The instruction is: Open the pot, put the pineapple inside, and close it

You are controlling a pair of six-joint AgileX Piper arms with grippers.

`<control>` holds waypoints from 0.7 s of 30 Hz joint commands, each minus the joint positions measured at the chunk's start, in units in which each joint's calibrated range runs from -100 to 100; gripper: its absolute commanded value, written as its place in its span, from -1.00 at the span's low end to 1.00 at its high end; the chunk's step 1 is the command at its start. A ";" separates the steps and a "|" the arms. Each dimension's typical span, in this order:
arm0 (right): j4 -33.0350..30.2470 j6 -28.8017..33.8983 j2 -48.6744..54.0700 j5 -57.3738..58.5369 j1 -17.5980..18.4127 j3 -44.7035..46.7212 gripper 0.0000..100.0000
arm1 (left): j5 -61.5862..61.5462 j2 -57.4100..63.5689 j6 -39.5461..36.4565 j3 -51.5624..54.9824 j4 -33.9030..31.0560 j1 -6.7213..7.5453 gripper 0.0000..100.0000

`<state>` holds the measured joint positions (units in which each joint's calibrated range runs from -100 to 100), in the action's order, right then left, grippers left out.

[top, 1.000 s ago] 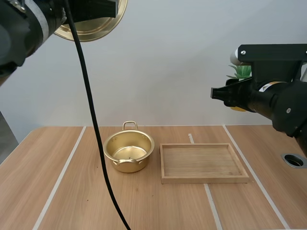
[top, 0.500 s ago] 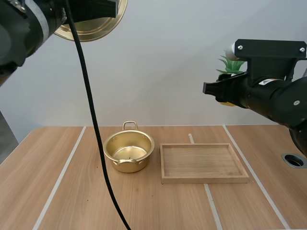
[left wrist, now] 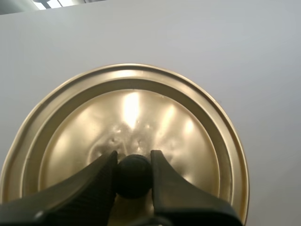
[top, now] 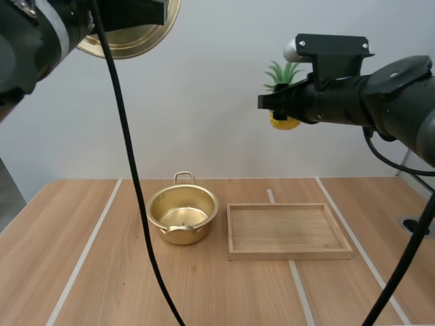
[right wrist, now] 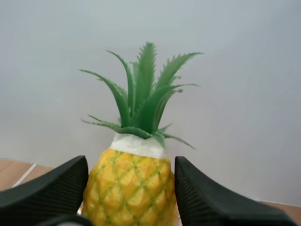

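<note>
Pale wooden worktop (top: 204, 292) carried an open, empty gold pot (top: 204, 224) with a wooden tray (top: 289, 255) just beside it. The left pincer (left wrist: 133, 159) was clamped on the black knob (left wrist: 134, 175) of the lid (left wrist: 188, 136), holding it high and well apart from the pot. The right pincer (right wrist: 130, 162) gripped the pineapple (right wrist: 131, 188) by its yellow body, crown upright, high in the air and seemingly nearer over the tray than over the pot.

Risks as I judged them: the fruit's body was rounded, so a grip on its sides could let it slip or twist on the way down. Released from too high or off-centre, it might strike the rim, tip the light pot or bounce out. The tall leaves might stand above the rim and stop the lid seating. The lid hung from a small round knob and could swivel.
</note>
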<state>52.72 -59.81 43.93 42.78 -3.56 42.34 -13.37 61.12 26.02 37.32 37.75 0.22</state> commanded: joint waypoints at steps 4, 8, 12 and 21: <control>0.54 -3.37 -2.58 1.20 2.11 -0.57 -1.00 | 1.62 0.44 -0.66 -0.39 0.69 0.18 -1.00; 0.54 -4.71 -5.01 1.42 4.13 -0.57 -1.00 | 1.62 0.44 -0.66 -0.39 0.69 0.18 -1.00; 0.54 -5.81 -7.58 1.54 6.70 -0.57 -1.00 | 1.62 0.44 -0.66 -0.39 0.69 0.18 -1.00; 0.54 -9.76 -14.31 -0.77 13.77 -0.57 -1.00 | 1.62 0.44 -0.66 -0.39 0.69 0.18 -1.00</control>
<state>53.08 -68.02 30.48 42.93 8.93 42.31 -13.37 61.12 26.02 37.32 37.75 0.22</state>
